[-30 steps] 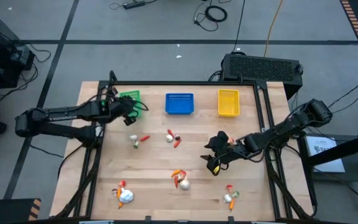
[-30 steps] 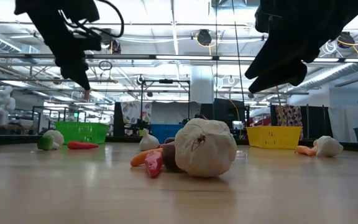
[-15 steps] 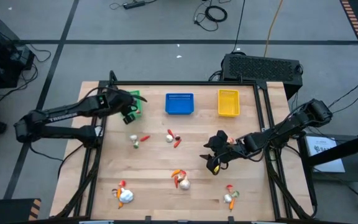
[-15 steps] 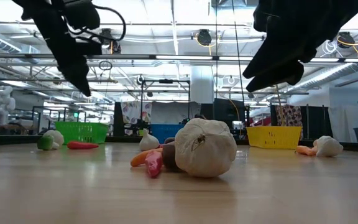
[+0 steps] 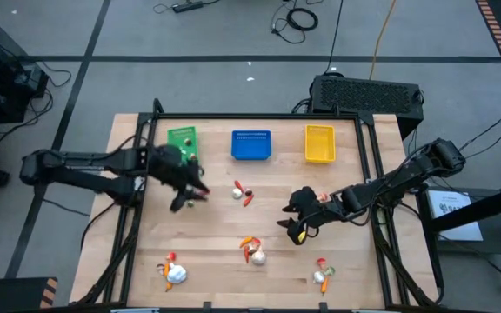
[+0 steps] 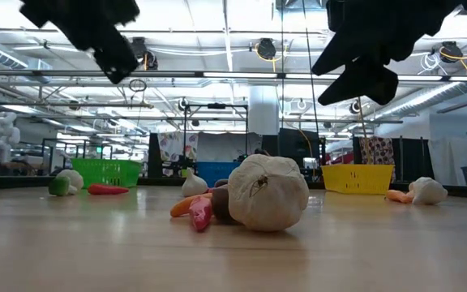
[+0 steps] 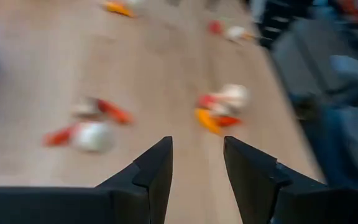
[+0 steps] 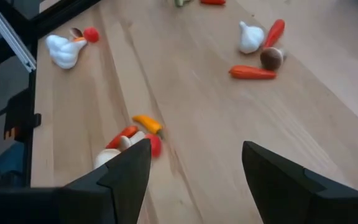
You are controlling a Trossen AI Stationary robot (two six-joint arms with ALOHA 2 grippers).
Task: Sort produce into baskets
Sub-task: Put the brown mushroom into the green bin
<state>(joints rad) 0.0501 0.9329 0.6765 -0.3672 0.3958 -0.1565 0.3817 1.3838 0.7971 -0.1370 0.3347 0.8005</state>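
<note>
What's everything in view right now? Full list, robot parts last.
green basket: 1, green, back left of table
blue basket: 1, blue, back middle
yellow basket: 1, yellow, back right
toy vegetables: several small clusters, white, red, orange, scattered across the table, a few in the green basket
table: 1, light wood
black box: 1, black, on the floor behind the table
left pincer: 1, dark, open, empty, over table's left-middle
right pincer: 1, dark, open, empty, over table's right-middle
</note>
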